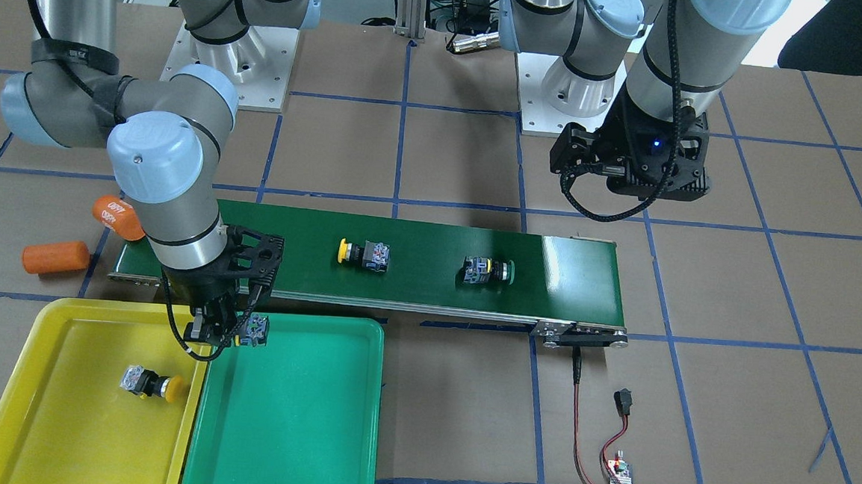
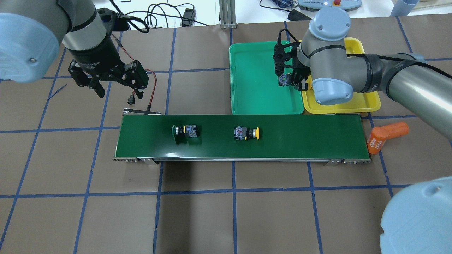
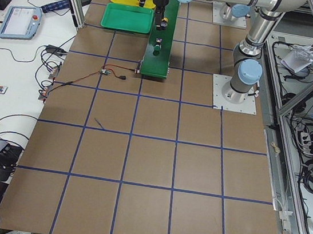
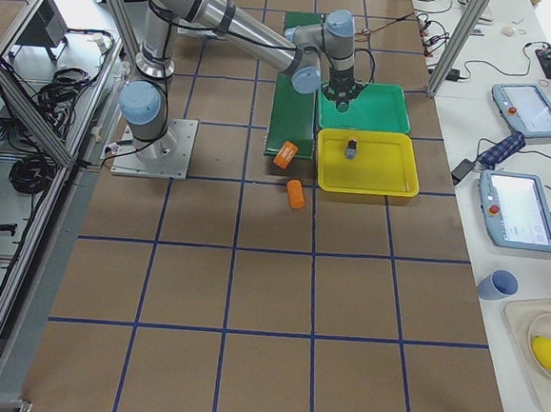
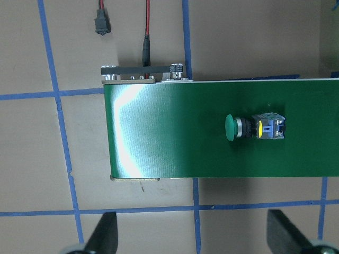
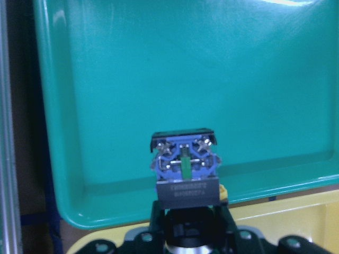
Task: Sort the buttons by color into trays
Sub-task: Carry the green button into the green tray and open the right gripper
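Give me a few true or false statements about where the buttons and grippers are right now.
The right gripper holds a button over the green tray. True.
The yellow tray holds two buttons. False: only one yellow button lies in it.
The conveyor belt carries a yellow-capped button and a green-capped button. True.
The left gripper grips a button. False: it is open and empty, off the belt's end.
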Robot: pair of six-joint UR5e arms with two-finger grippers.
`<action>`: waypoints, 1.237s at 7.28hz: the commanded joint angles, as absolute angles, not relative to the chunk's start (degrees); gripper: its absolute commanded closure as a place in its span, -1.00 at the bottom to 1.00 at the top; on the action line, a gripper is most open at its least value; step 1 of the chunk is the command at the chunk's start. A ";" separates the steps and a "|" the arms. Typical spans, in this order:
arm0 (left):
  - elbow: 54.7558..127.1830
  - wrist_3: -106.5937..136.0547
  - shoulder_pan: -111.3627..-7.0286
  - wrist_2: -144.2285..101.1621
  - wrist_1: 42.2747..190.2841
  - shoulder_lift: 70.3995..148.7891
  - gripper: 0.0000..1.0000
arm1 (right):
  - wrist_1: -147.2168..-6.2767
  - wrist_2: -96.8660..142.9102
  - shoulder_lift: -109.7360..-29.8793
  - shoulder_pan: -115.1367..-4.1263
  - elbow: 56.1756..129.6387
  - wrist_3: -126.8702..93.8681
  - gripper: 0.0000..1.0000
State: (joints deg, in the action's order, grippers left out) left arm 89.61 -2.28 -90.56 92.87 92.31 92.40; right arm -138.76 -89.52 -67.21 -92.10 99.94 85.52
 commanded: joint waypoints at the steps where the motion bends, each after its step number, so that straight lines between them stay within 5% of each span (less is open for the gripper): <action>1: 89.47 -2.29 -90.61 92.81 92.29 92.28 -1.00 | -139.92 -89.56 -66.01 -92.02 99.23 84.73 0.25; 2: 89.39 -2.37 -90.44 92.73 92.29 91.76 -1.00 | -140.10 -89.39 -66.01 -92.02 99.58 84.64 -0.24; 3: 89.73 -2.29 -90.70 92.64 92.20 92.28 -1.00 | -140.10 -88.86 -66.01 -92.02 99.58 84.55 -0.40; 7: 89.83 -2.11 -91.14 91.94 92.02 92.11 -1.00 | -138.87 -89.82 -67.14 -91.76 101.06 85.08 -0.41; 9: 89.82 -2.11 -91.32 92.63 92.11 91.59 -1.00 | -139.04 -93.15 -73.00 -91.85 108.77 85.52 -0.44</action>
State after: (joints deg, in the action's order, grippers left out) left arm 89.57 -2.12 -91.16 92.25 92.08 91.96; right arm -139.01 -91.56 -69.52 -91.83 104.26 85.26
